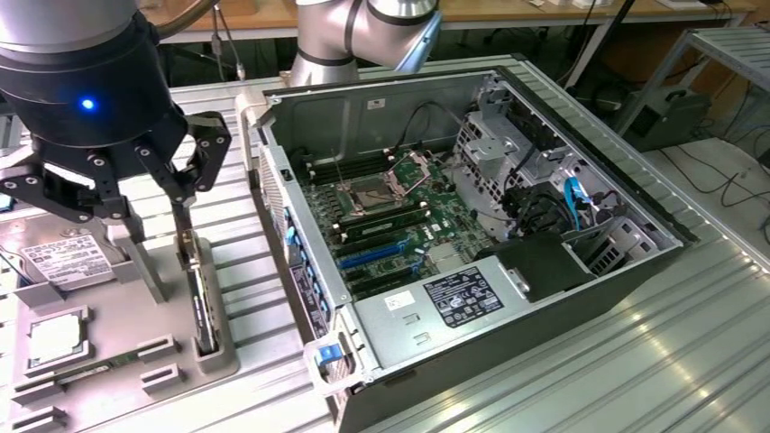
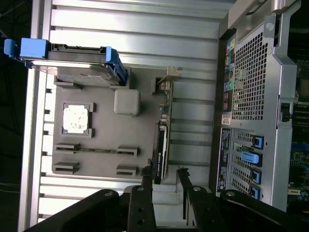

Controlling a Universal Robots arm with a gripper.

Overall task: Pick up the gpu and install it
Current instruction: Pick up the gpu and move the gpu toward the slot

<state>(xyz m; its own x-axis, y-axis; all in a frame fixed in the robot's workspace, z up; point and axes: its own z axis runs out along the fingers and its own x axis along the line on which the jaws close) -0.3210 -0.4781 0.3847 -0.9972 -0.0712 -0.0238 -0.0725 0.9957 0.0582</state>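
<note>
gripper point(image 2: 164, 172) partly open over gpu point(image 2: 161, 145) (upright on edge).

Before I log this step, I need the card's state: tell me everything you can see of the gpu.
The gpu is a thin black card with a silvery metal bracket at one end. It stands on edge in a slot of the grey parts holder, outside the computer case. The open tool straddles its other end; whether it touches is unclear.
</note>
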